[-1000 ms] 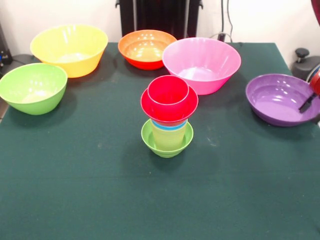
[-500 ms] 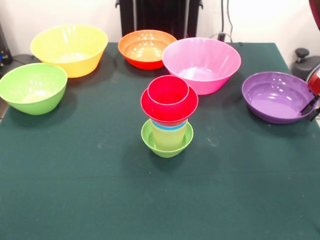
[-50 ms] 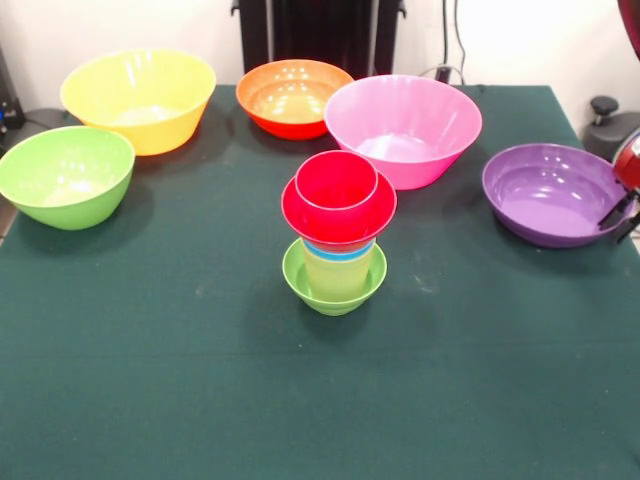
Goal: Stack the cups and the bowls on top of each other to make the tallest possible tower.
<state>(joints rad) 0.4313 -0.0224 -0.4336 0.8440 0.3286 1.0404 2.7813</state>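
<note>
The tower point(image 3: 336, 235) stands mid-table: a small lime-green bowl point(image 3: 334, 288) at the base holds a pale yellow cup point(image 3: 338, 272). Above it a blue cup point(image 3: 338, 251) shows only its rim, then come a small red bowl point(image 3: 340, 215) and a red cup point(image 3: 336, 180). The wide purple bowl point(image 3: 545, 195) is at the right, slightly tilted. At the right edge my gripper point(image 3: 620, 218) straddles its right rim, one black finger inside and one outside, shut on the rim. Most of the gripper is cut off by the picture's edge.
A large yellow bowl point(image 3: 140, 98) and a large green bowl point(image 3: 65, 175) sit at the left. A medium orange bowl point(image 3: 293, 95) and a large pink bowl point(image 3: 403, 125) sit behind the tower. Green cloth point(image 3: 320, 400) covers the table.
The purple bowl has shifted a little left and up with the gripper on its rim. A second finger now shows outside the rim. The tower and the other bowls have not moved.
</note>
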